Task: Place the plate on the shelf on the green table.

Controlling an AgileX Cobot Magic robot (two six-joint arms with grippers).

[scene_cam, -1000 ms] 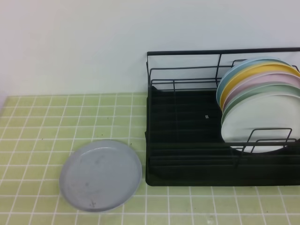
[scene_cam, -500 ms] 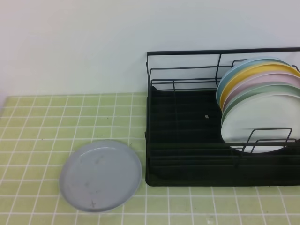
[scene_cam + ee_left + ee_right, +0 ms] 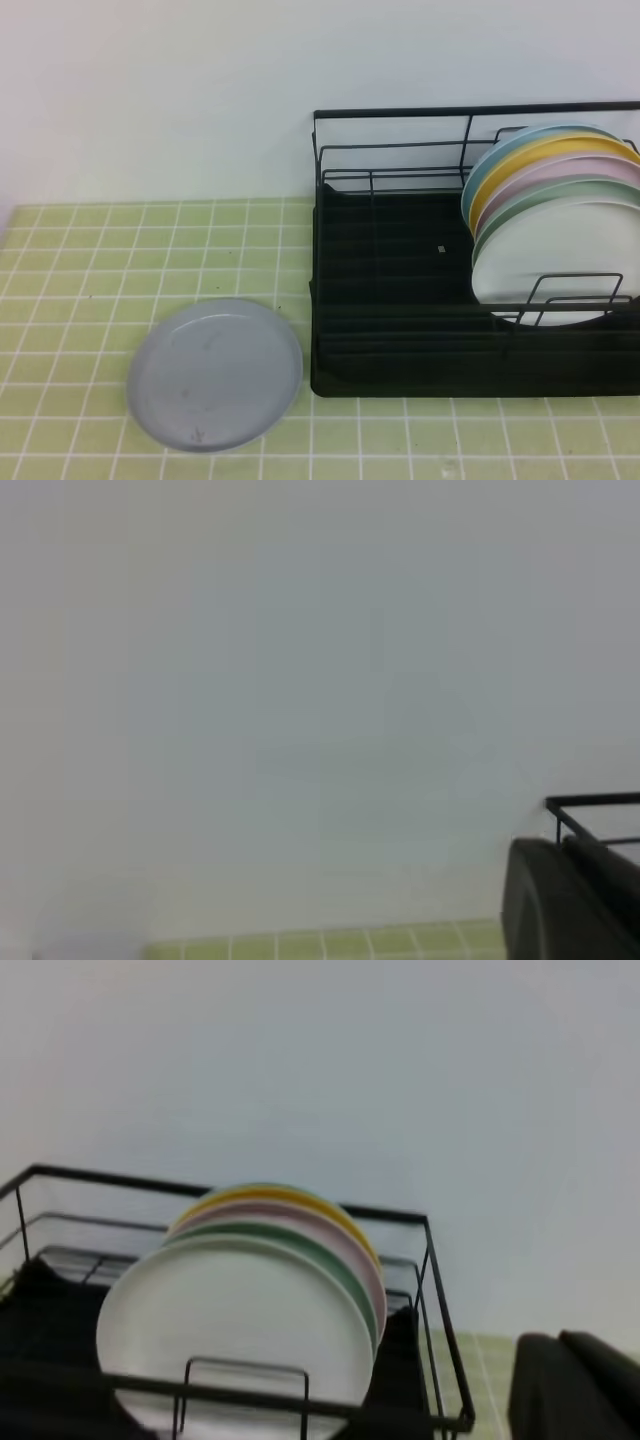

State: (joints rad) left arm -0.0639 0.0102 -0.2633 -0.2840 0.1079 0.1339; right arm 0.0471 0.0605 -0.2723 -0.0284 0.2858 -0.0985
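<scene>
Both pincers are clenched and empty. Open the left pincer wide first. Then pinch the rim of the plate [image 3: 215, 375], which likely lies down below it on the desk [image 3: 80, 250].

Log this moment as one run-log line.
plate: flat on green table, untouched | shelf: left half free | grippers: shut, holding nothing

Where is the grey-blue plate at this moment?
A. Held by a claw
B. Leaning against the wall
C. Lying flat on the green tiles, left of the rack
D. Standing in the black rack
C: the grey-blue plate lies flat on the green tiles, left of the black rack.
</scene>
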